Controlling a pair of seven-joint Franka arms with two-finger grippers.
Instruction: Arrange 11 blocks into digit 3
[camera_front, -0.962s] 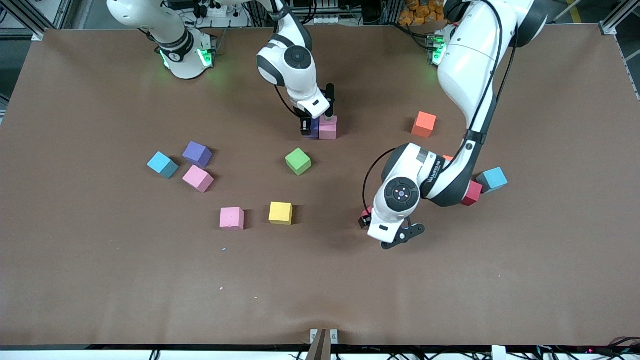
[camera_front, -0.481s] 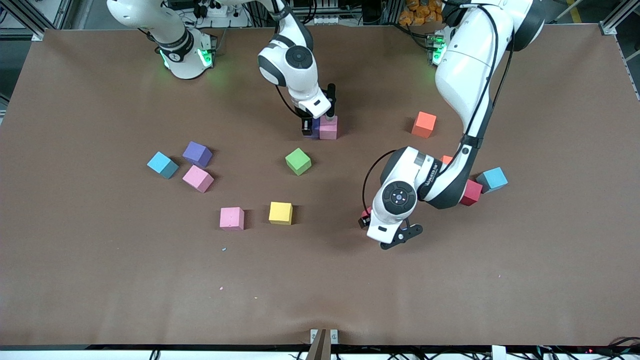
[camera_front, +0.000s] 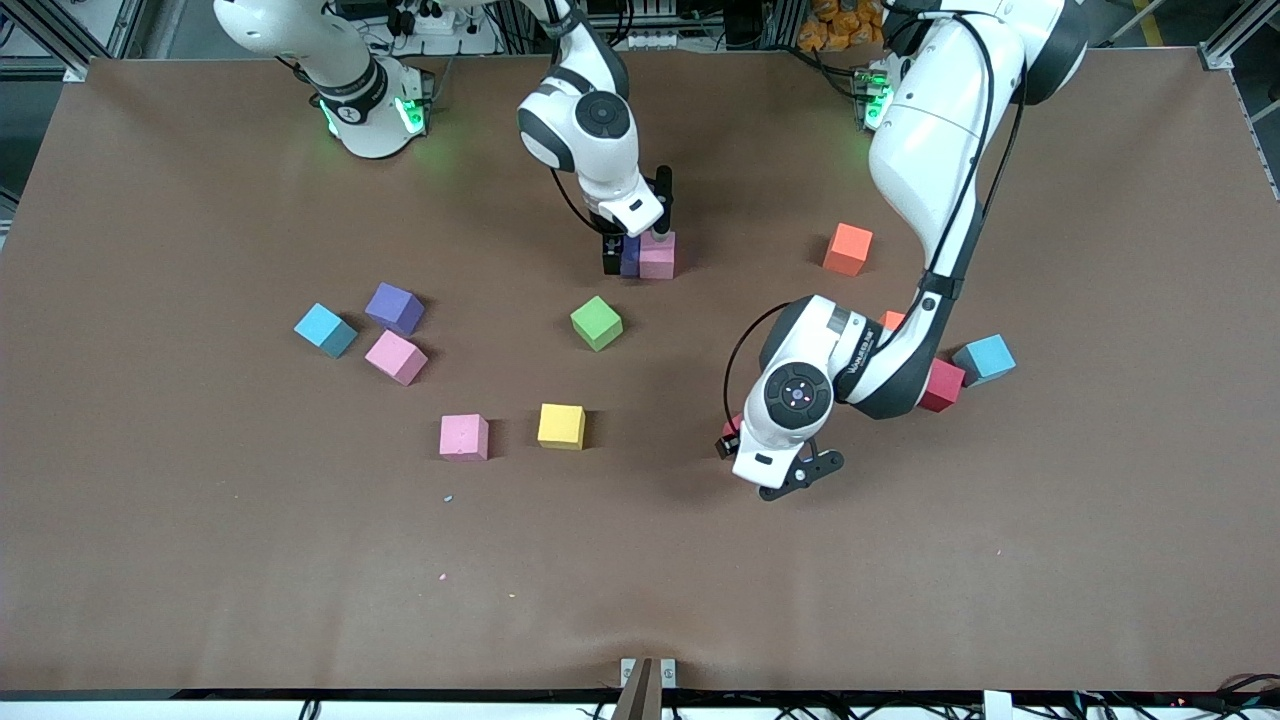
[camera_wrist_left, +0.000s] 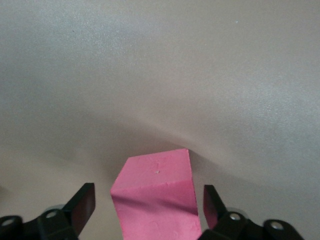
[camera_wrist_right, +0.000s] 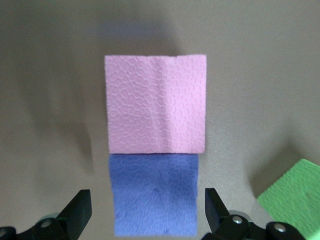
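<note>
Under left pincer (camera_wrist_left: 147, 212): red block (camera_wrist_left: 157, 197), partly cropped.

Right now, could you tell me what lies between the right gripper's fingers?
In the right wrist view, a purple block lies between the right gripper's open fingers, touching a pink block.

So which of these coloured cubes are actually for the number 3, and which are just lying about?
For the job: touching pink block and purple block at the right gripper; green block, second purple block, two more pink blocks, yellow block, orange block, red block; another red block between the left gripper's open jaws.
Lying about: two light-blue cubes, one toward each arm's end.
</note>
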